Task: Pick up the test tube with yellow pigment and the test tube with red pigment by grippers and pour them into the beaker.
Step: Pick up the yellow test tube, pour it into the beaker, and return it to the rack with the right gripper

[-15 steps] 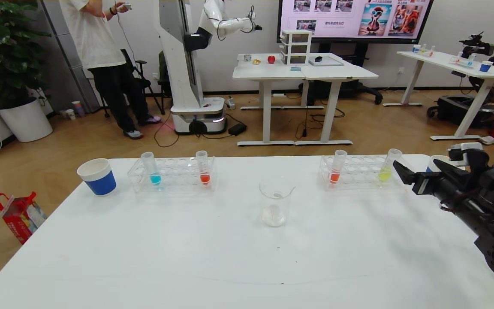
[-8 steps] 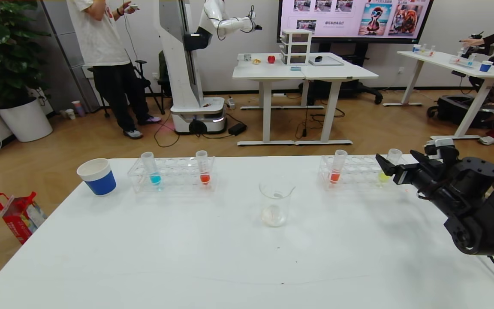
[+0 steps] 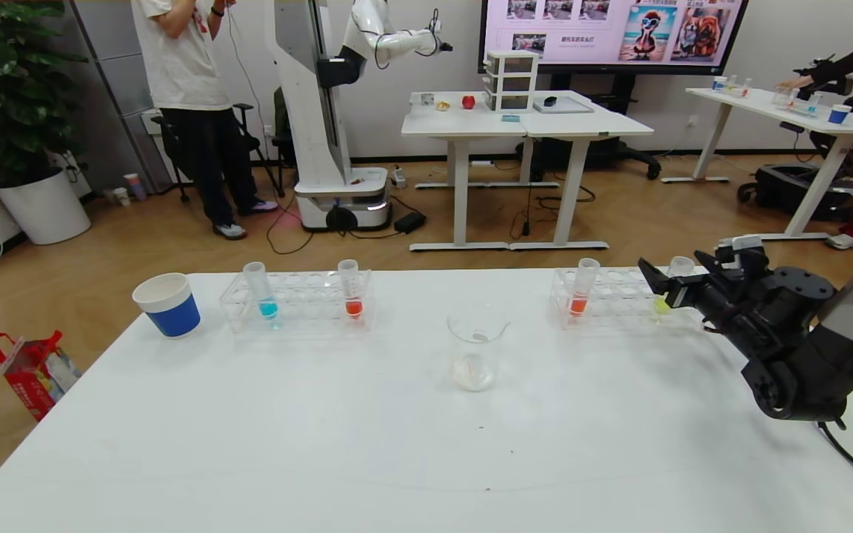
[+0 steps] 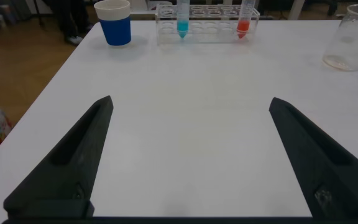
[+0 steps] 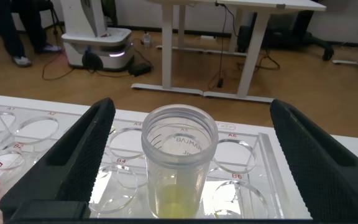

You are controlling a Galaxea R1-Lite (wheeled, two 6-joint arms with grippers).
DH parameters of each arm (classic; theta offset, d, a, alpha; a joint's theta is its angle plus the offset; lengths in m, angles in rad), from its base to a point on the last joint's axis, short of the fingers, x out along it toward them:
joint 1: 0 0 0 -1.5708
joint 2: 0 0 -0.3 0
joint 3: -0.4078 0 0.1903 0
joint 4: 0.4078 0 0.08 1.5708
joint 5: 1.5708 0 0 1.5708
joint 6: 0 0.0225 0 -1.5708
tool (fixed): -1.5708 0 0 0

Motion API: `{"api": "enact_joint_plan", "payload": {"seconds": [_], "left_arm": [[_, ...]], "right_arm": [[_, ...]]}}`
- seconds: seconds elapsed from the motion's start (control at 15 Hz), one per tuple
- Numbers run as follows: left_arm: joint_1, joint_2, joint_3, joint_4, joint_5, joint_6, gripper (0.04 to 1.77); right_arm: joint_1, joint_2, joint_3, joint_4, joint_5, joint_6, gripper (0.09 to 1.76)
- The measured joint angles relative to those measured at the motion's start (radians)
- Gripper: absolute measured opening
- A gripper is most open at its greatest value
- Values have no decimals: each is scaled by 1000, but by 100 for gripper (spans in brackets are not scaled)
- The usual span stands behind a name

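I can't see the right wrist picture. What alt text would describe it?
A clear test tube with yellow pigment stands in a clear rack, centred between the open black fingers of the right gripper. Wooden floor and white table legs lie beyond.

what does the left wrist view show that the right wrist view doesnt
Only the left wrist view shows the blue tube, a red tube in the same rack, the blue paper cup, the beaker and the open left pincer. Only the right wrist view shows the yellow tube up close in its own rack, between the open right pincer fingers. Both show the white table.
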Motion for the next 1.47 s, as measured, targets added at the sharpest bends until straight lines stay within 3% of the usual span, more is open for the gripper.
{"api": "enact_joint_plan", "payload": {"seconds": [0.13,0.2,0.27,0.4,0.47,0.53,0.67,1.0,1.47], "left_arm": [[0,0,0,0,0,0,175],[0,0,0,0,0,0,175],[0,0,0,0,0,0,175],[0,0,0,0,0,0,175],[0,0,0,0,0,0,175],[-1,0,0,0,0,0,175],[0,0,0,0,0,0,175],[0,0,0,0,0,0,175],[0,0,0,0,0,0,175]], "right_arm": [[2,13,-16,8,1,0,173],[3,18,-21,9,1,0,160],[4,19,-24,10,1,0,131],[8,20,-28,11,3,0,49],[5,20,-30,11,5,1,42],[5,20,-33,7,2,0,65],[5,16,-29,7,3,0,53],[3,-40,-26,32,-3,-3,53],[10,-227,-50,202,2,-10,54]]}}
